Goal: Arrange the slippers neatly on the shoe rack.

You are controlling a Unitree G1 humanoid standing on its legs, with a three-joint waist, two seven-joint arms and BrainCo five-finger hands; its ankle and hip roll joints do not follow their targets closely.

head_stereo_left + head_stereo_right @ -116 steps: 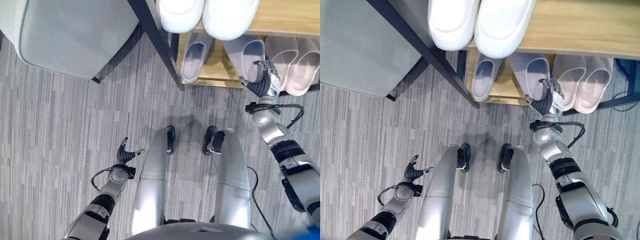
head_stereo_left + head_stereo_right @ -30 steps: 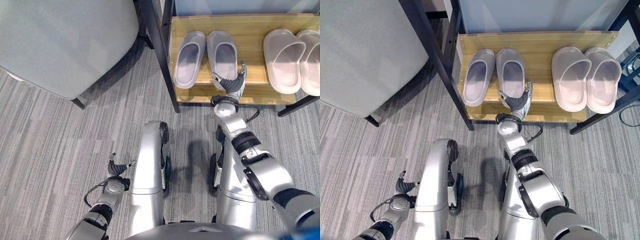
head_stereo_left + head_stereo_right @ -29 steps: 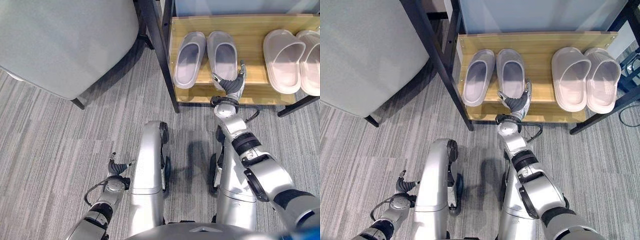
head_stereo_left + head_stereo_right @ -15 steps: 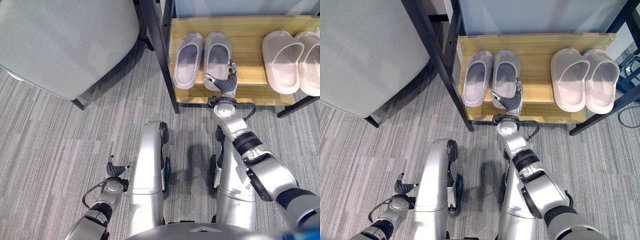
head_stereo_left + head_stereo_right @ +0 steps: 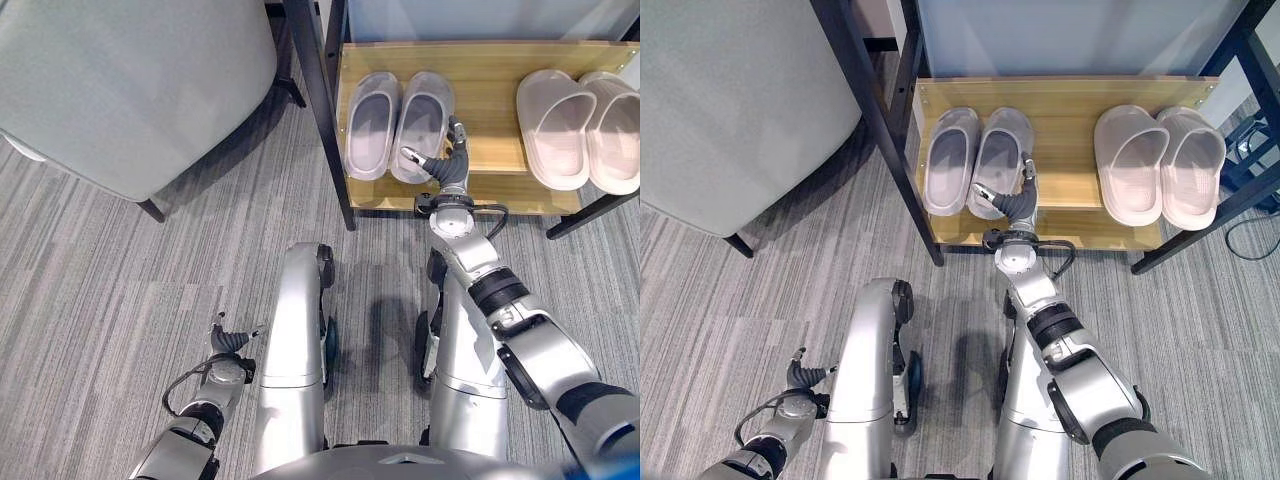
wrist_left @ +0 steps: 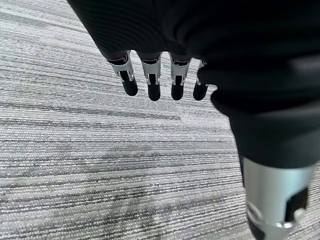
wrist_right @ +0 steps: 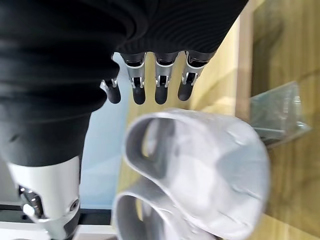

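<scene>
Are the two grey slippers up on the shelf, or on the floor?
On the shelf. Both grey slippers lie side by side on the wooden shelf, with the right hand at their heel end.

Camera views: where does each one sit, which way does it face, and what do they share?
Left eye view: on the head, looking down at the shoe rack, grey slippers and both arms.
Right eye view: same scene, slightly offset; pale slippers to the right.
Left wrist view: along the left robot hand, open, over carpet.
Right wrist view: along the right robot hand, open, beside a grey slipper.
Shared by all but the left wrist view: the rack and grey pair.
</scene>
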